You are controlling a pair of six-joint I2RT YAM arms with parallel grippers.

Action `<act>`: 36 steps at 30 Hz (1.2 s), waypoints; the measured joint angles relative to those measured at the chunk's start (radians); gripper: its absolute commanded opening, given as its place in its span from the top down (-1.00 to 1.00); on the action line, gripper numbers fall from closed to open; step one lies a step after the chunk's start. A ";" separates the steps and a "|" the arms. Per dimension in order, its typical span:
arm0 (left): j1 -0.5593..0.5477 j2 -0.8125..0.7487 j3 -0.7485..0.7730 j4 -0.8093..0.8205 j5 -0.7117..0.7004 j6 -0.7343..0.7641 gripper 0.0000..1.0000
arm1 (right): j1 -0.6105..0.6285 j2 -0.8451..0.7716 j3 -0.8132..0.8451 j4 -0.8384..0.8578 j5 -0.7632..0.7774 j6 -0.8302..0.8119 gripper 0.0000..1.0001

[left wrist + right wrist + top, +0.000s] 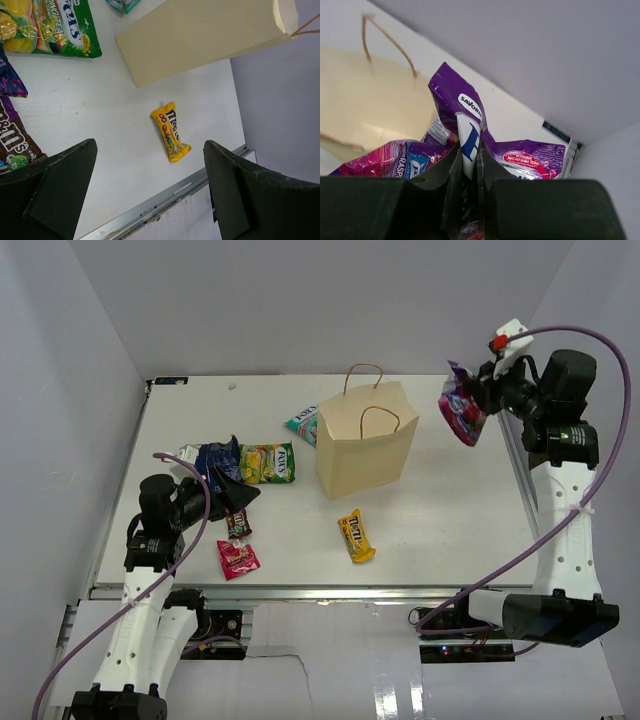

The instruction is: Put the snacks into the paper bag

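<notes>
Right gripper [468, 156] is clamped on a purple bag [462, 412], held in the air right of the upright paper bag [365, 445], its long axis roughly up-and-down. Left gripper [150, 150], jaws apart, hovers low over the table [450, 510] near a yellow candy bag [170, 132].

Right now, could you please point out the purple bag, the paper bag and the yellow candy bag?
purple bag [462, 412], top view, its middle.
paper bag [365, 455], top view, front wall.
yellow candy bag [171, 131], left wrist view, its middle.
</notes>
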 measured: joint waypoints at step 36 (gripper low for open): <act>0.000 0.027 0.000 0.023 0.042 -0.057 -0.96 | 0.624 0.048 -0.307 0.742 0.622 0.117 -0.08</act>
